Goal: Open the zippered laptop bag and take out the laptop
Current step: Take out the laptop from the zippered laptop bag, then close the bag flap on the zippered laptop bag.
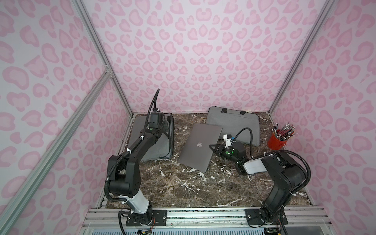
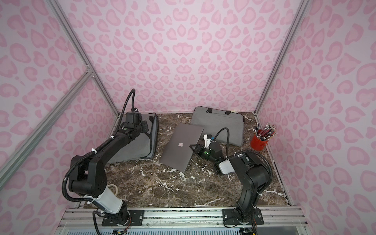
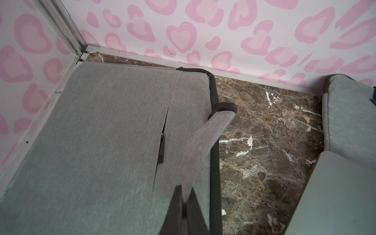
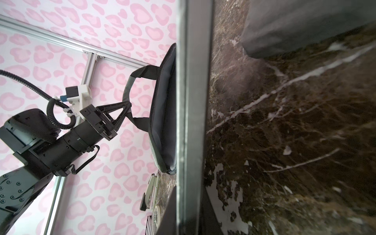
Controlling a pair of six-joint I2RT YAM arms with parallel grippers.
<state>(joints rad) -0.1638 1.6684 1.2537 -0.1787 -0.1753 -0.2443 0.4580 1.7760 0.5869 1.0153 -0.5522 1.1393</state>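
A grey zippered laptop bag (image 1: pixel 160 148) (image 2: pixel 140 147) lies at the back left, its dark opening facing the table's middle. My left gripper (image 3: pixel 185 200) (image 1: pixel 165 124) is shut on the bag's grey handle strap (image 3: pixel 205 146), holding it up above the bag. The silver laptop (image 1: pixel 199 146) (image 2: pixel 181 145) is outside the bag, slanted across the marble between the two bags. On the laptop's right edge (image 4: pixel 193 101), my right gripper (image 1: pixel 213 147) (image 4: pixel 187 213) is shut with one finger on each face.
A second grey bag (image 1: pixel 234 126) (image 2: pixel 219 126) lies closed at the back right, behind the right wrist. A red cup of pencils (image 1: pixel 276 141) (image 2: pixel 258 142) stands by the right wall. Pink patterned walls close in three sides.
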